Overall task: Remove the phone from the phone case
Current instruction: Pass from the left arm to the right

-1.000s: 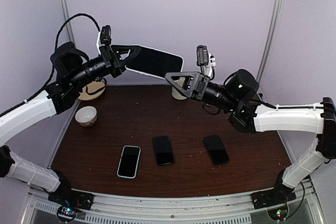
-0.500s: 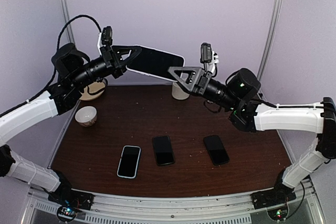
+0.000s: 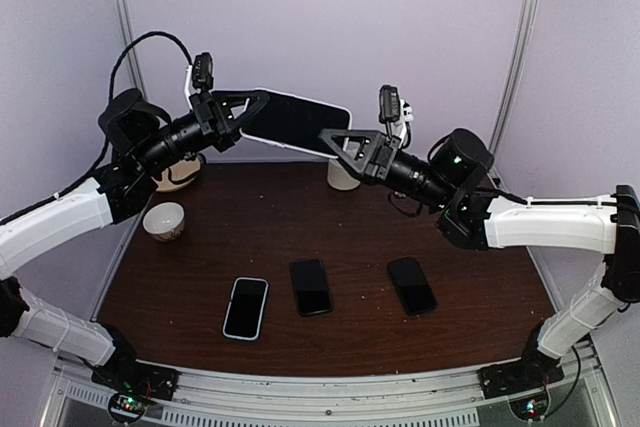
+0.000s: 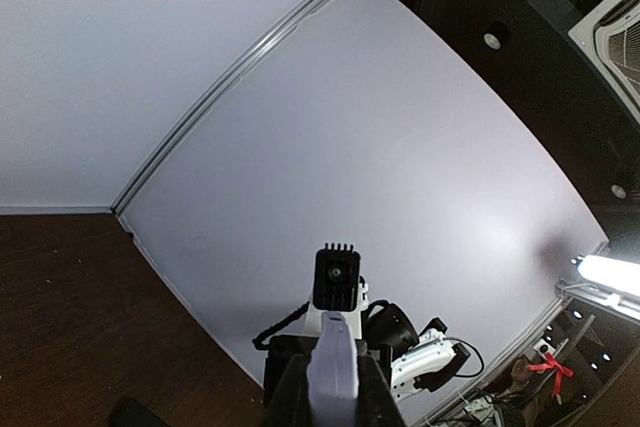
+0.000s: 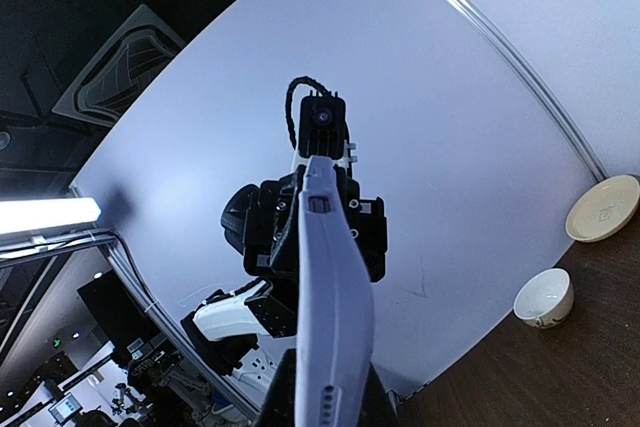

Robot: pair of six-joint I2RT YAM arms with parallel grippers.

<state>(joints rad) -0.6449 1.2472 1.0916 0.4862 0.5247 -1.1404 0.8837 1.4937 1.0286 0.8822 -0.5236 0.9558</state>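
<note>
Clamping the phone (image 3: 300, 119) between closed fingers, left gripper (image 3: 258, 102) and right gripper (image 3: 330, 137) could drop it if either pinch slips.

Dark-screened phone (image 3: 295, 119) in its pale case (image 5: 332, 287), aloft, slightly tilted, seemingly gripped at both ends.
</note>
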